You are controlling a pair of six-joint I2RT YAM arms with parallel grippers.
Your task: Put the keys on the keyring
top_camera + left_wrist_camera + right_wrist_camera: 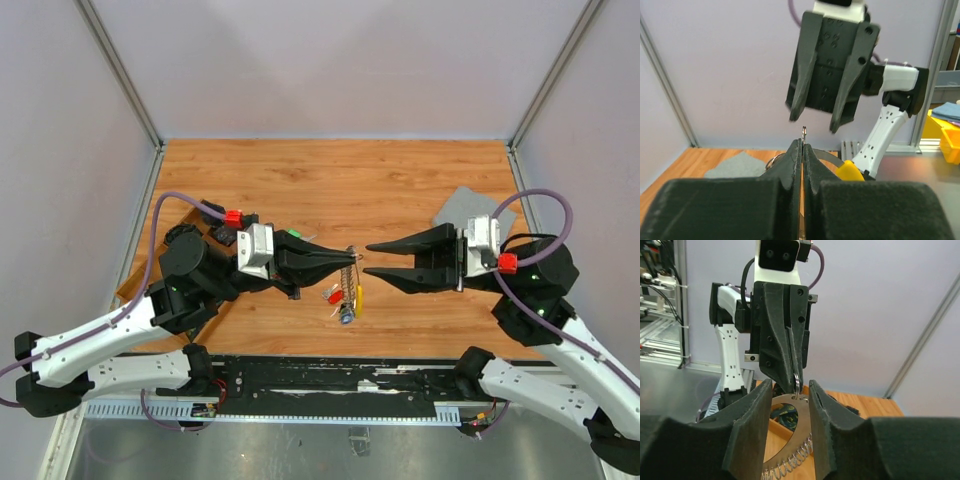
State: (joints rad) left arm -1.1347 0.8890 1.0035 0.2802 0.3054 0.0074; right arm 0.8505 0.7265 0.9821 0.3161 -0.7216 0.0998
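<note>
My left gripper (345, 258) is shut on the keyring (350, 262) and holds it above the table. Red (332, 295), yellow (358, 295) and blue (345, 315) key heads hang below it on a coiled chain. In the left wrist view the ring's edge (804, 131) sticks out of the shut fingertips (796, 146), with the yellow head (850, 171) beside them. My right gripper (367, 258) is open, its tips just right of the ring. In the right wrist view the ring (797, 380) and a curved metal plate (805, 420) hang between my open fingers (757, 410). A small green piece (294, 234) lies behind the left gripper.
A grey cloth square (475, 215) lies at the back right, behind the right arm, and shows in the left wrist view (735, 165). Dark items (215, 232) sit at the left behind the left arm. Cage walls stand close on three sides.
</note>
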